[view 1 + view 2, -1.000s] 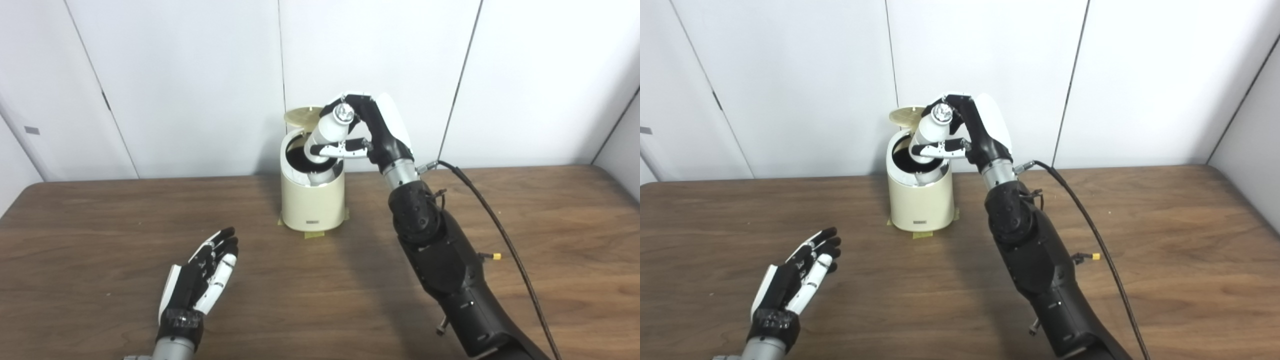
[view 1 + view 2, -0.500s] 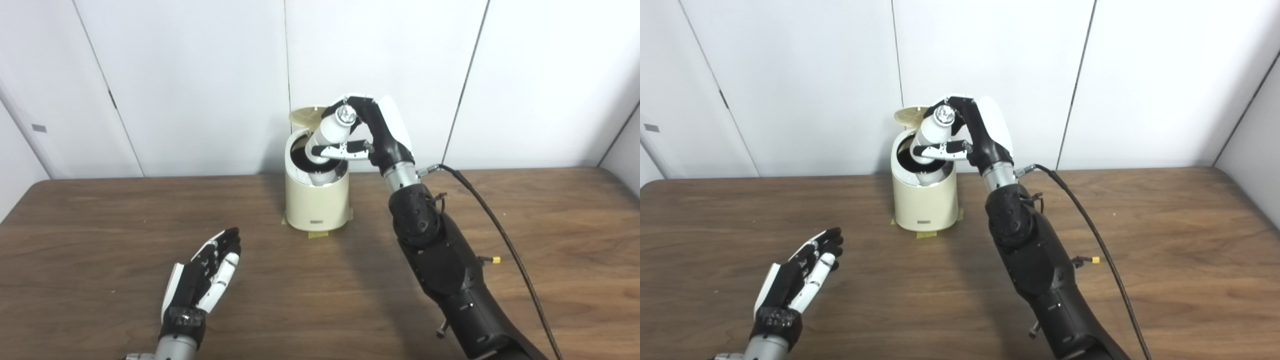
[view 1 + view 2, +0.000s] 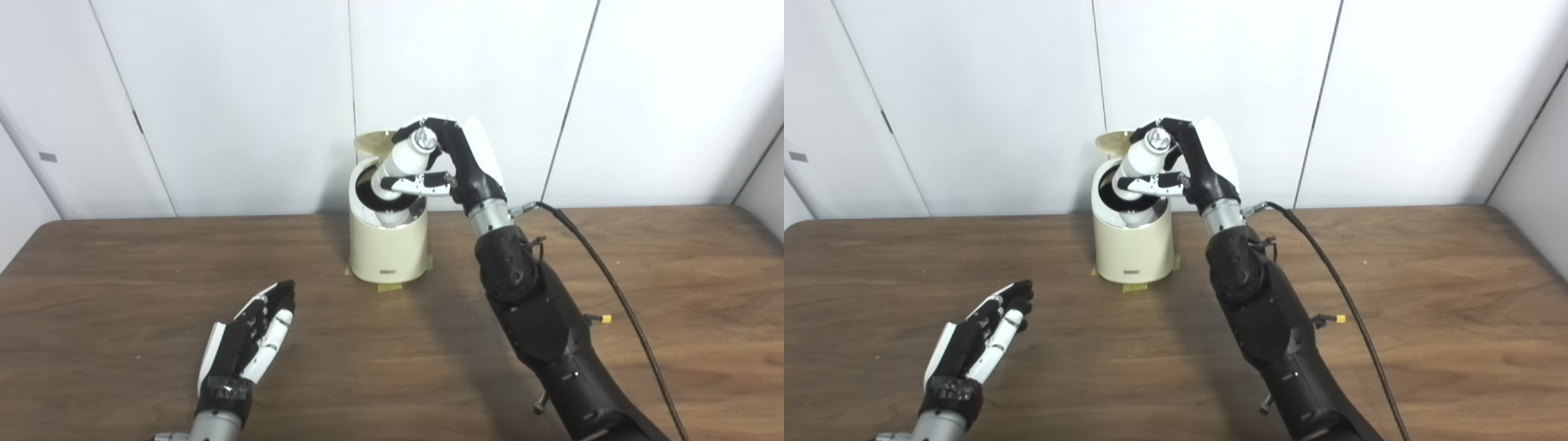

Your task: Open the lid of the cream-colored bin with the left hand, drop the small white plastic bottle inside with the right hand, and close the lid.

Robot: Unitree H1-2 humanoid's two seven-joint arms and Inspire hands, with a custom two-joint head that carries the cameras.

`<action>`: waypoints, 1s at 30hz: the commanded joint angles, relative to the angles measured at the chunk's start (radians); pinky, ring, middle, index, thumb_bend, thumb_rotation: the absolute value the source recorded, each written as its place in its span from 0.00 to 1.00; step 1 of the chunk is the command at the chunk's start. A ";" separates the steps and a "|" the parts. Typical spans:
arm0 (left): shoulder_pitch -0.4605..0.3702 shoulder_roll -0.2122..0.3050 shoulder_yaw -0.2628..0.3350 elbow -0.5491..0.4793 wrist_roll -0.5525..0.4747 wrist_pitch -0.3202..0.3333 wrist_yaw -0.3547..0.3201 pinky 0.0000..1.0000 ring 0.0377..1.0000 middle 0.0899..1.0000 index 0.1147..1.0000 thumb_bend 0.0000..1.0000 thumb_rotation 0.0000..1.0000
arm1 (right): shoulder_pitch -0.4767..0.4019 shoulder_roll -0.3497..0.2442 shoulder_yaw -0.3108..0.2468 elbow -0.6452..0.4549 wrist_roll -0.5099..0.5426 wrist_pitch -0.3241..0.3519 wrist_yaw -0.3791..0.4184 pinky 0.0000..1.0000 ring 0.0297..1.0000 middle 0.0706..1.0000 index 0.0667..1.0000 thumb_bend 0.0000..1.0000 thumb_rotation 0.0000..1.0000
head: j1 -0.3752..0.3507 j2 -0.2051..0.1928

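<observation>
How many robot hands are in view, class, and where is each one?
2. The left hand hovers open over the near left of the table; the right hand holds the white bottle tilted over the open cream bin. None seems hidden.

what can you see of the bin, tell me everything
The bin is a small cream cylinder, plastic by its look, standing upright on the table near the wall. Its round lid is tipped up at the back, showing a dark opening inside a white rim. A small label sits low on its front, and yellowish tape shows at its base. The right hand holds the white bottle tilted, its lower end in the opening.
</observation>
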 commanded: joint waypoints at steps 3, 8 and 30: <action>-0.014 -0.008 0.002 -0.032 0.002 -0.032 0.012 0.84 0.85 0.83 0.82 0.45 0.62 | -0.050 -0.009 0.007 -0.023 -0.010 -0.001 0.007 0.54 0.61 0.62 0.46 0.52 0.11 | -0.003 0.000; -0.011 -0.011 0.000 -0.026 0.003 -0.040 0.014 0.84 0.85 0.83 0.81 0.46 0.62 | -0.050 -0.008 0.004 -0.018 -0.002 -0.011 0.008 0.55 0.62 0.63 0.46 0.52 0.13 | -0.005 -0.001; -0.006 -0.017 -0.004 -0.024 0.011 -0.040 0.020 0.83 0.84 0.82 0.78 0.48 0.62 | -0.065 -0.021 0.018 0.009 -0.034 -0.018 -0.004 0.56 0.64 0.65 0.46 0.52 0.13 | -0.007 0.002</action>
